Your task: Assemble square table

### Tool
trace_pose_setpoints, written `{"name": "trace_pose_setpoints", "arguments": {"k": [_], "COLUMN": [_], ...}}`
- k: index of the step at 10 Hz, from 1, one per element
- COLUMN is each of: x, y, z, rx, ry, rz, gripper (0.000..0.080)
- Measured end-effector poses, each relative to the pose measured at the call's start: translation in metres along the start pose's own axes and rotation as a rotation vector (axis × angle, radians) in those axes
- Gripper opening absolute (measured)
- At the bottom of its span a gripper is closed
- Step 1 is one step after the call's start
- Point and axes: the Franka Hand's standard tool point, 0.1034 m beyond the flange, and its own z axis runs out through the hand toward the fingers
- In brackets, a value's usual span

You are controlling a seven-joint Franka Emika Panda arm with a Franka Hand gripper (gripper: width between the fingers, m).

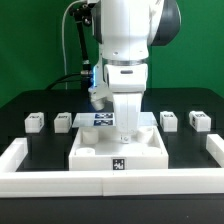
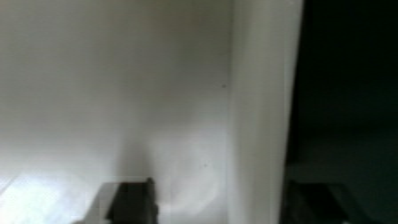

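The square table's top is a white slab (image 1: 95, 152) with a raised rim and a tag on its front edge, lying in the middle of the black table. My gripper (image 1: 122, 128) reaches down onto the slab's far side. In the wrist view the gripper (image 2: 228, 196) straddles the slab's raised edge (image 2: 263, 110). One dark finger (image 2: 130, 202) is over the white surface and the other is on the dark outer side, with a gap still showing on the inner side. Small white tagged legs lie in a row: two (image 1: 35, 122) (image 1: 63, 121) on the exterior view's left and two (image 1: 168, 120) (image 1: 197, 120) on its right.
The marker board (image 1: 98, 118) lies just behind the slab, partly hidden by the arm. A long white border rail (image 1: 20, 160) frames the work area along the front and both sides. A black cable hangs behind the arm.
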Motion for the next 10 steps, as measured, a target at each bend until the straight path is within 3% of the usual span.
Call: {"name": "trace_pose_setpoints", "arguments": {"k": [1,2,3,5,10], "x": [0.0000,0.0000,-0.0004,-0.0003,0.0012], "y": [0.0000,-0.0002,0.0005,0.0031,0.0038], "z": [0.0001,0.0002,-0.0002,-0.0016,-0.0018], "rx": [0.000,0.001,-0.002,-0.014,-0.016], "ry": [0.000,0.000,0.000,0.001,0.001], "rz": [0.000,0.000,0.001,0.001,0.001], "gripper": [0.0256,0.0256,0.0088,0.0063,0.0063]}}
